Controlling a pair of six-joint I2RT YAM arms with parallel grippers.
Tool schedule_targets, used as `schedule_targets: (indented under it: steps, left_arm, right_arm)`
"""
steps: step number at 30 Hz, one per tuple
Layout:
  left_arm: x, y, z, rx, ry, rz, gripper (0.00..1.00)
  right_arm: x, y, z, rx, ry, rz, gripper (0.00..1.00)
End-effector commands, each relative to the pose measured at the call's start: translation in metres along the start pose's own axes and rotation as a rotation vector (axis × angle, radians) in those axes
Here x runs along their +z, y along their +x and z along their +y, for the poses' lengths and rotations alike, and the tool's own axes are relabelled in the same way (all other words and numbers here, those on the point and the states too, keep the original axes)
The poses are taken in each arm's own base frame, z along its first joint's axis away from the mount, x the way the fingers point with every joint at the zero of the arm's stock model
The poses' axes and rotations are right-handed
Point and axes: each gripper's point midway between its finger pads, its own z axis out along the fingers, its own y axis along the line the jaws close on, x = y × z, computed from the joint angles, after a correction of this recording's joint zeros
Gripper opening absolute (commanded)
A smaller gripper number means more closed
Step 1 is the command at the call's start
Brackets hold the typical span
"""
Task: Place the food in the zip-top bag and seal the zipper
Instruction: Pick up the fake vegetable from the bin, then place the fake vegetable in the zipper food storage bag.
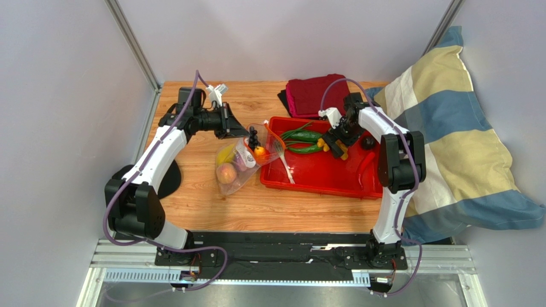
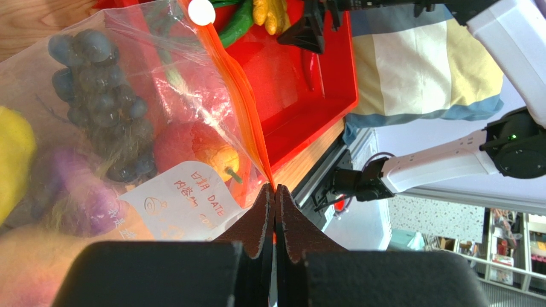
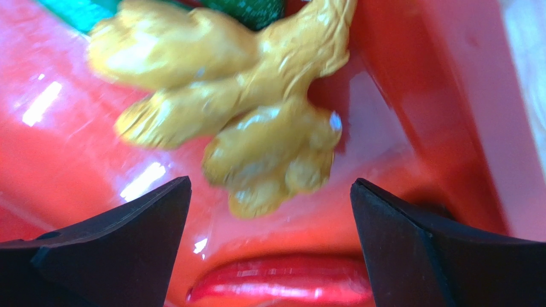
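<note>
The zip-top bag [image 1: 237,169] is pinched by the closed left pincer [image 2: 275,193], and the wide-open right pincer [image 3: 269,185] should next grab the knobbly yellow piece [image 3: 256,121].

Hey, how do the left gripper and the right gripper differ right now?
The left gripper is shut, pinching the zipper of the zip-top bag; the right gripper stands wide open, holding nothing. The left gripper is at the bag's mouth, outside the red tray; the right gripper hangs inside the tray, over the knobbly yellow piece. Both have dark fingers.
</note>
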Motion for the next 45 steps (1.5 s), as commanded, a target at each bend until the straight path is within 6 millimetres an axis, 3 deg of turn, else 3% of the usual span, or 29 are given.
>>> schedule_targets:
  steps: [1, 3, 7, 11, 16, 22, 28, 29, 31, 32, 34, 38, 43, 45]
  left_arm:
    - [-0.005, -0.010, -0.012, 0.058, 0.027, -0.028, 0.00]
    - [-0.005, -0.010, -0.013, 0.059, 0.029, -0.028, 0.00]
    - [-0.005, -0.010, -0.013, 0.058, 0.034, -0.028, 0.00]
    - [-0.005, -0.010, -0.014, 0.056, 0.036, -0.028, 0.00]
    - [-0.007, -0.010, -0.017, 0.063, 0.041, -0.032, 0.00]
    - [-0.008, -0.009, -0.018, 0.064, 0.045, -0.030, 0.00]
    - [-0.008, -0.008, -0.018, 0.063, 0.050, -0.026, 0.00]
    - [-0.008, -0.008, -0.019, 0.061, 0.051, -0.025, 0.00]
    - [-0.007, -0.008, -0.018, 0.060, 0.054, -0.023, 0.00]
    - [-0.007, -0.007, -0.018, 0.059, 0.056, -0.021, 0.00]
    - [-0.007, -0.005, -0.018, 0.059, 0.058, -0.018, 0.00]
    - [-0.008, -0.003, -0.019, 0.066, 0.063, -0.018, 0.00]
    - [-0.011, 0.001, -0.021, 0.083, 0.066, -0.018, 0.00]
    - [-0.012, 0.003, -0.021, 0.091, 0.064, -0.018, 0.00]
  right_arm:
    - [0.011, -0.015, -0.017, -0.003, 0.040, -0.033, 1.00]
    - [0.014, -0.011, -0.015, -0.005, 0.025, -0.022, 1.00]
    - [0.016, -0.002, -0.009, -0.016, 0.018, -0.008, 0.90]
    - [0.004, -0.001, -0.004, -0.021, 0.023, -0.024, 0.65]
    - [-0.027, -0.002, 0.005, -0.035, 0.033, -0.044, 0.49]
    - [-0.078, -0.018, 0.020, -0.039, 0.021, -0.120, 0.26]
    - [-0.133, -0.055, 0.064, -0.160, -0.022, -0.241, 0.27]
    - [-0.136, -0.066, 0.081, -0.226, -0.026, -0.246, 0.27]
    - [-0.145, -0.077, 0.093, -0.313, 0.013, -0.241, 0.28]
    - [-0.145, -0.086, 0.112, -0.379, 0.010, -0.238, 0.28]
    - [-0.142, -0.096, 0.121, -0.443, 0.040, -0.219, 0.29]
    - [-0.140, -0.130, 0.159, -0.540, -0.007, -0.236, 0.29]
    - [-0.124, -0.145, 0.187, -0.585, -0.099, -0.199, 0.29]
    - [-0.112, -0.143, 0.199, -0.608, -0.134, -0.164, 0.28]
